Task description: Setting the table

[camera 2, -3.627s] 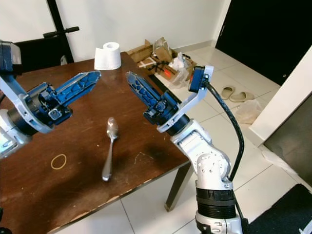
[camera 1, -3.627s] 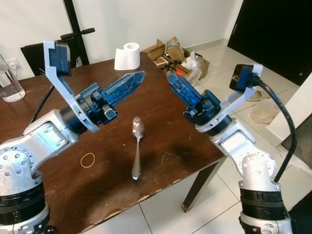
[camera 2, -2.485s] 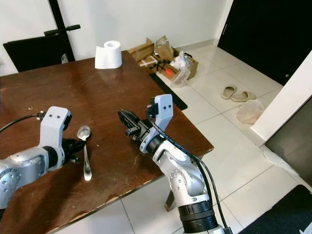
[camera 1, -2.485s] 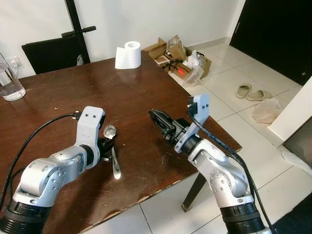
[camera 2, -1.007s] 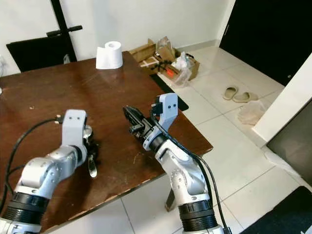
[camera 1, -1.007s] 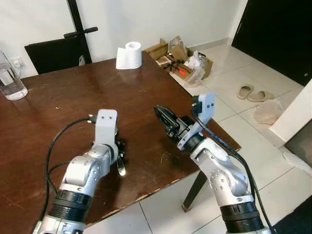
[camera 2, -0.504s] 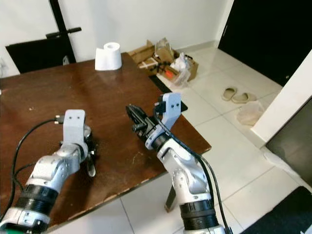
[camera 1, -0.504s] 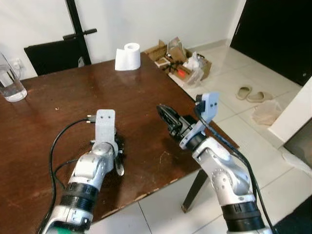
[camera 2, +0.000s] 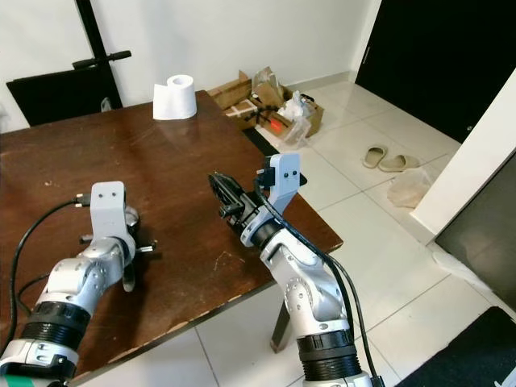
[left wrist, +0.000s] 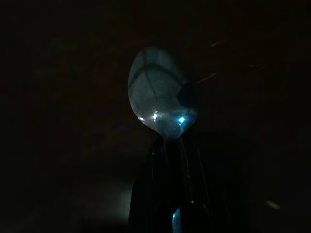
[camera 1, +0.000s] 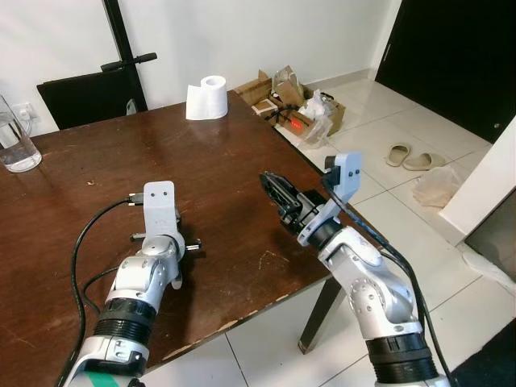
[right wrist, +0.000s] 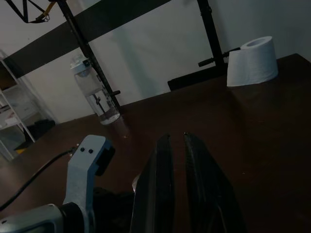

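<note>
A metal spoon (left wrist: 163, 102) is held by its neck in my left gripper (left wrist: 167, 145), which is shut on it; the bowl points away from the wrist, just over the dark wood. In the eye views my left wrist (camera 1: 159, 242) leans low over the brown table (camera 1: 234, 177) near its front edge and covers the fingers. The spoon's handle end (camera 2: 129, 282) pokes out beneath it. My right gripper (camera 1: 270, 184) hovers above the table to the right of the left arm, its fingers (right wrist: 163, 165) slightly open with nothing between them.
A toilet-paper roll (camera 1: 203, 97) stands at the far table edge and a water jug (camera 1: 14, 137) at the far left. A black chair (camera 1: 85, 93) is behind the table. Boxes of clutter (camera 1: 294, 105) and slippers (camera 1: 411, 155) lie on the tiled floor to the right.
Both arms came down from a raised pose. The spoon that lay loose on the table is now in my left gripper, which has moved slightly to the left. The right arm has hardly moved lately.
</note>
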`<state>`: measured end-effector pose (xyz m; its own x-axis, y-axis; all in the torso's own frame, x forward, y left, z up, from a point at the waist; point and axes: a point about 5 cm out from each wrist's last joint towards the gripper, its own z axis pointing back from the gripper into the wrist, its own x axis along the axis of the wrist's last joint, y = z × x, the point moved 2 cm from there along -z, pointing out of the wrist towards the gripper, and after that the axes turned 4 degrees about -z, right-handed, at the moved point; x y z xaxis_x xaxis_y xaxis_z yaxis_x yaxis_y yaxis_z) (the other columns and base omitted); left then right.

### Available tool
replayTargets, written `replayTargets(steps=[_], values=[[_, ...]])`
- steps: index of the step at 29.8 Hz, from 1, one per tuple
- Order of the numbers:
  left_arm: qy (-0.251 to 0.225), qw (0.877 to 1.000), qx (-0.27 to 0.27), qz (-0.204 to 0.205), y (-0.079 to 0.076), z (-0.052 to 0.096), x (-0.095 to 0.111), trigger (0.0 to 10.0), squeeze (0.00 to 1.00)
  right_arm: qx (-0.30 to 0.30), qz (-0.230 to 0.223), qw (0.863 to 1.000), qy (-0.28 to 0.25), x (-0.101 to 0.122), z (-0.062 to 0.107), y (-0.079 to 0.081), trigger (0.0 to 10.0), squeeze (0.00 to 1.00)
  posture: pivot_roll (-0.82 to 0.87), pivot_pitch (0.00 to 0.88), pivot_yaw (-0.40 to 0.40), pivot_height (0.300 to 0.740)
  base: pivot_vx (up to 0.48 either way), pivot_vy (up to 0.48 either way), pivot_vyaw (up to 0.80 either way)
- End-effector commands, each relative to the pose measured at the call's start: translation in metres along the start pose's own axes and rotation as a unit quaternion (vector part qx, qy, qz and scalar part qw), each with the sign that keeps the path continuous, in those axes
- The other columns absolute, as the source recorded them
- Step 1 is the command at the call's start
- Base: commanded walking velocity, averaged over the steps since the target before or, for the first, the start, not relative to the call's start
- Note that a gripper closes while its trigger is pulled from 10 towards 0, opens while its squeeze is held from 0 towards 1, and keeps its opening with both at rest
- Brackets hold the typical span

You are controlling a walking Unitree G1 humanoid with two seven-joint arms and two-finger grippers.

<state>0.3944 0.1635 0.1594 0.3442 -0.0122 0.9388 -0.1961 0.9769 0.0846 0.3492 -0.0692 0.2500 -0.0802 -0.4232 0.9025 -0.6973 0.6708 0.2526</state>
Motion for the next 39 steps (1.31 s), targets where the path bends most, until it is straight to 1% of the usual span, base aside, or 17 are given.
replayTargets(steps=[1,2,3,4,5,6,7,8,11,17,20,22,23,24,28,30,39], values=[[0.026,0.999,0.024,-0.031,0.01,-0.004,-0.024,0.0,0.0,-0.001,-0.004,1.0,0.006,-0.003,0.001,0.0,10.0,0.0,0.1,0.188,0.088,0.74,0.0,0.0,0.0],[-0.013,0.999,0.027,-0.033,0.011,-0.002,-0.012,0.0,0.0,-0.001,-0.005,1.0,0.006,-0.003,0.001,0.0,10.0,0.0,0.1,0.189,0.086,0.74,0.0,0.0,0.0],[-0.013,0.999,0.027,-0.033,0.011,-0.002,-0.012,0.0,0.0,-0.001,-0.005,1.0,0.006,-0.003,0.001,0.0,10.0,0.0,0.1,0.189,0.086,0.74,0.0,0.0,0.0],[-0.068,0.997,0.021,-0.026,0.011,0.004,0.008,0.0,0.0,-0.002,-0.005,1.0,0.006,-0.003,0.002,0.0,10.0,0.0,0.1,0.19,0.086,0.74,0.0,0.0,0.0],[-0.068,0.997,0.021,-0.026,0.011,0.004,0.008,0.0,0.0,-0.002,-0.005,1.0,0.006,-0.003,0.002,0.0,10.0,0.0,0.1,0.19,0.086,0.74,0.0,0.0,0.0],[-0.12,0.993,0.01,-0.016,0.012,0.011,0.028,4.3,0.0,-0.004,-0.005,1.0,0.005,-0.003,0.003,-0.001,10.0,0.0,0.1,0.19,0.086,0.74,0.0,0.0,0.0],[-0.12,0.993,0.01,-0.016,0.012,0.011,0.028,4.3,0.0,-0.004,-0.005,1.0,0.005,-0.003,0.003,-0.001,10.0,0.0,0.1,0.19,0.086,0.74,0.0,0.0,0.0],[-0.177,0.984,0.003,-0.022,0.015,0.022,0.048,10.0,0.0,-0.01,-0.005,1.0,0.002,-0.002,0.005,-0.001,10.0,0.0,0.11,0.19,0.086,0.74,0.0,0.0,0.0],[-0.26,0.961,-0.064,-0.069,0.017,0.055,0.074,10.0,0.0,-0.048,0.013,0.999,-0.014,-0.001,0.013,-0.003,10.0,0.0,0.12,0.188,0.088,0.74,0.0,0.0,0.0],[-0.25,0.946,-0.177,-0.104,0.014,0.096,0.057,10.0,0.0,-0.156,0.056,0.985,-0.055,0.002,0.032,-0.011,10.0,0.0,0.13,0.185,0.097,0.74,0.0,0.0,0.0],[-0.255,0.942,-0.184,-0.116,0.015,0.103,0.054,10.0,0.0,-0.174,0.056,0.981,-0.066,0.003,0.037,-0.011,10.0,0.0,0.13,0.184,0.096,0.74,0.0,0.0,0.0],[-0.284,0.93,-0.185,-0.144,0.016,0.114,0.05,10.0,0.0,-0.216,0.08,0.97,-0.076,0.004,0.05,-0.015,10.0,0.0,0.14,0.174,0.084,0.74,0.0,0.0,0.0],[-0.284,0.93,-0.185,-0.144,0.016,0.114,0.05,10.0,0.0,-0.216,0.08,0.97,-0.076,0.004,0.05,-0.015,10.0,0.0,0.14,0.174,0.084,0.74,0.0,0.0,0.0],[-0.298,0.929,-0.169,-0.138,0.019,0.118,0.047,10.0,0.0,-0.27,0.089,0.956,-0.078,0.003,0.064,-0.024,10.0,0.0,0.13,0.169,0.077,0.74,0.0,0.0,0.0],[-0.304,0.932,-0.154,-0.124,0.021,0.119,0.046,10.0,0.0,-0.304,0.103,0.944,-0.076,0.004,0.073,-0.032,10.0,0.0,0.13,0.164,0.076,0.74,0.0,0.0,0.0],[-0.297,0.944,-0.116,-0.089,0.027,0.11,0.046,10.0,0.0,-0.341,0.133,0.928,-0.069,0.003,0.085,-0.042,10.0,0.0,0.12,0.163,0.074,0.74,0.0,0.0,0.0],[-0.29,0.947,-0.129,-0.057,0.016,0.102,0.047,10.0,0.0,-0.354,0.117,0.926,-0.065,0.0,0.088,-0.046,10.0,0.0,0.1,0.157,0.072,0.74,0.0,0.0,0.0]])
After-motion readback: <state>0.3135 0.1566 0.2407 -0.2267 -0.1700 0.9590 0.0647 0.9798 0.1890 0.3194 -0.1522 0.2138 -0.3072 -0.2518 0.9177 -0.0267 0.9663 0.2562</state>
